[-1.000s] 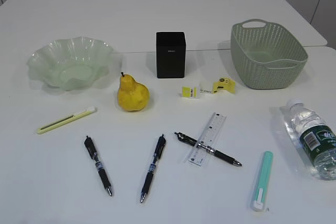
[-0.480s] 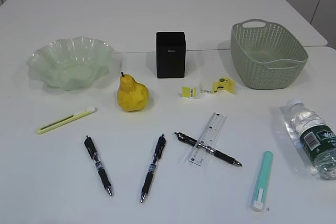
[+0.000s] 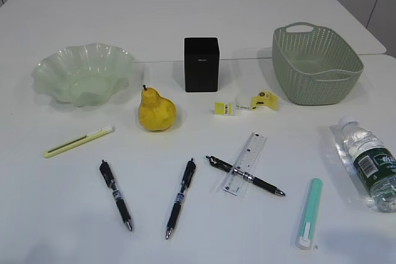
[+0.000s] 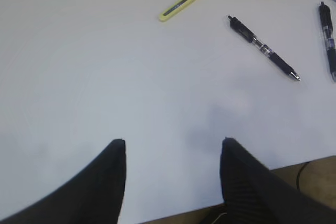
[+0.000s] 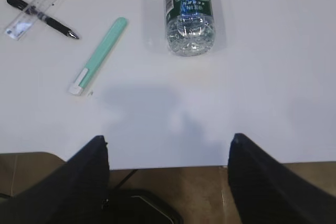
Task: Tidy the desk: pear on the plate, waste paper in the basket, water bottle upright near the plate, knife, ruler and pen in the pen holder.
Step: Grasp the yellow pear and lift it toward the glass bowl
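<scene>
White laminate bench (image 3: 204, 17) carries everything untouched: nothing has shifted across the last second, so the tidying appears not yet begun. Sage-green woven basket (image 3: 315, 63) sits far right, ruffled glass plate (image 3: 82, 73) far left, both empty. Water bottle (image 3: 370, 164) lies on its side; black pen holder (image 3: 201, 64) stands centre. Yellow pear (image 3: 156, 111) rests just before it, close to the plate. Left tool (image 4: 173, 148) and right tool (image 5: 168, 145) hover near the bench's front edge, jaws apart, holding nothing.

Matte black tapered fingers (image 4: 105, 182) on both end effectors, faintly ribbed inner faces.
</scene>
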